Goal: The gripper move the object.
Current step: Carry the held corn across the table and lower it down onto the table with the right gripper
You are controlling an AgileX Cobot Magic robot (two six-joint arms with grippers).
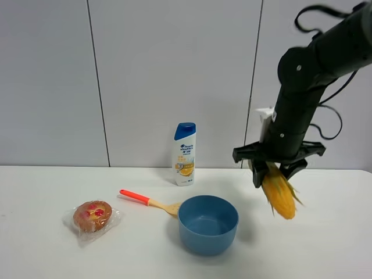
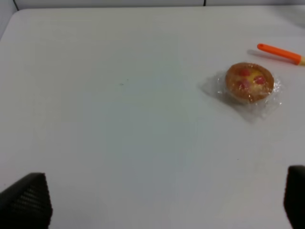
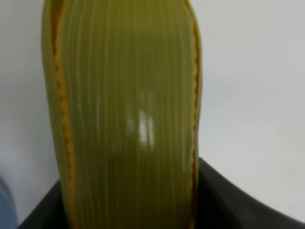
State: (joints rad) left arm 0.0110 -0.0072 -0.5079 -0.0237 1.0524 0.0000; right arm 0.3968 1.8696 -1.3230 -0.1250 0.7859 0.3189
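We have the corn cob (image 1: 279, 196) clear of the desk (image 1: 325, 244), hanging tip-down in our right claw (image 1: 272, 170), which grips it just beside the blue bowl (image 1: 208, 224). Setting it down remains. Our left claw (image 2: 161, 210) is spread, holding nothing.

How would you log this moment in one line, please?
right gripper: shut on corn cob, held above table beside blue bowl | left gripper: open

Faint "head & shoulders" brand on the white shampoo bottle (image 1: 185, 157)
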